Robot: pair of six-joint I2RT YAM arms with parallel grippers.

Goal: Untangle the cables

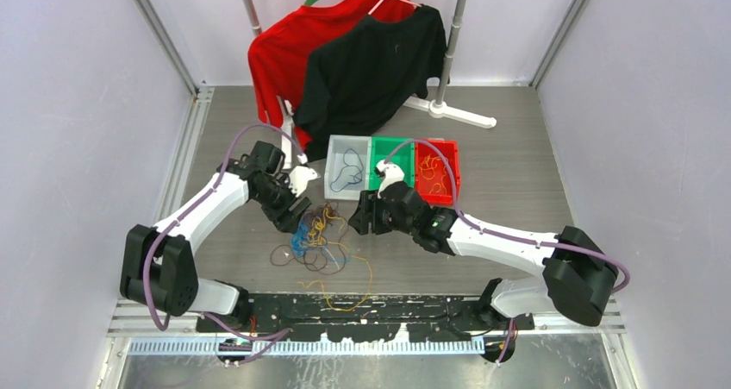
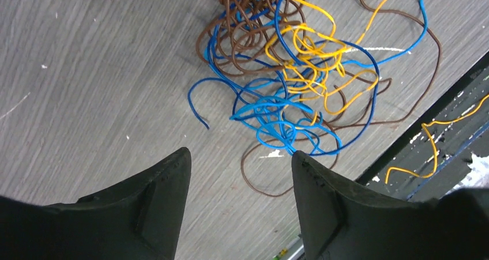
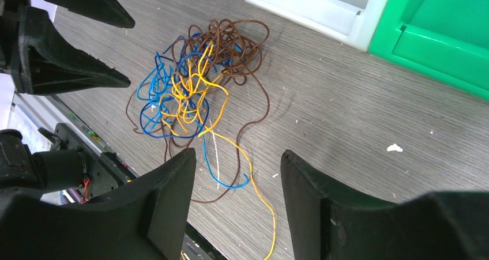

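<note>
The cables [image 1: 317,238] lie in one loose tangle of blue, yellow-orange and brown wire on the grey table between my two arms. My left gripper [image 1: 293,215] hangs just left of the heap. In the left wrist view it [image 2: 239,153] is open over bare table, and the cables [image 2: 288,70] lie just beyond its fingertips. My right gripper [image 1: 360,219] hovers at the heap's right side. In the right wrist view it [image 3: 237,154] is open, with trailing yellow and blue ends of the cables [image 3: 190,87] on the table below the gap. Neither gripper holds anything.
Three bins stand in a row behind the heap: a white bin [image 1: 347,166] with a dark wire, a green bin [image 1: 392,156], and a red bin [image 1: 437,172] with orange wires. A red shirt [image 1: 284,53] and a black shirt [image 1: 371,70] hang from a rack at the back.
</note>
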